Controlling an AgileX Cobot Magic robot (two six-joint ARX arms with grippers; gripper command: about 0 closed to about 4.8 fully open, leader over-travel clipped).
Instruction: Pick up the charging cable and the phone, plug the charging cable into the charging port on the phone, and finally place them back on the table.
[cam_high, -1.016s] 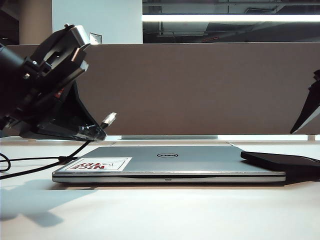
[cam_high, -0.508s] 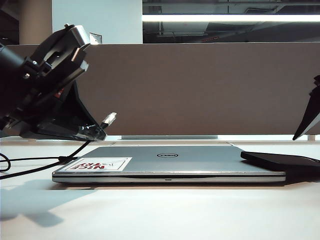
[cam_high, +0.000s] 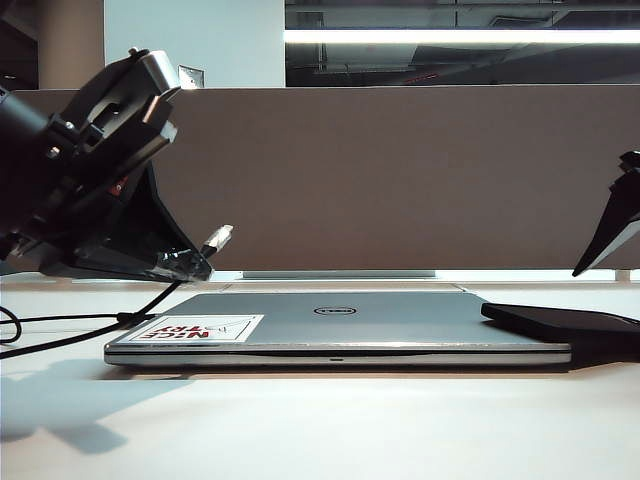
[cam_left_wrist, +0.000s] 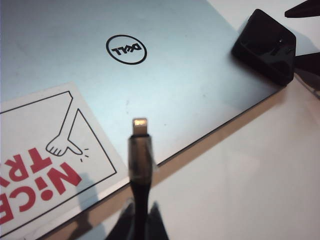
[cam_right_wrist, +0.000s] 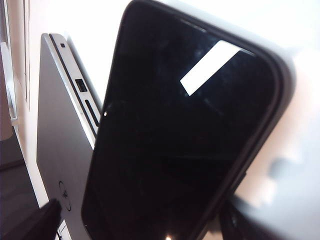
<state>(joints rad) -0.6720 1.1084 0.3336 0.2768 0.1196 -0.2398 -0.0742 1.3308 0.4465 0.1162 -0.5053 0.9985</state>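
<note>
- The left gripper (cam_high: 190, 265) hangs at the left, above the bench (cam_high: 320, 420), its jaws closed on the charging cable (cam_left_wrist: 139, 165) just behind the plug.
- The cable's silvery plug points up and to the right in the exterior view, out over the laptop (cam_high: 340, 325); the thin black cord trails down leftward onto the bench.
- The phone (cam_high: 560, 322), a flat glossy black slab with rounded corners, lies with one end propped on the laptop's right edge, long axis running left to right.
- The right gripper (cam_high: 605, 245) hovers over the phone at the far right, jaws spread wide, holding nothing.
- The laptop is closed, matte silver, with a red-lettered sticker (cam_left_wrist: 40, 165).
</note>
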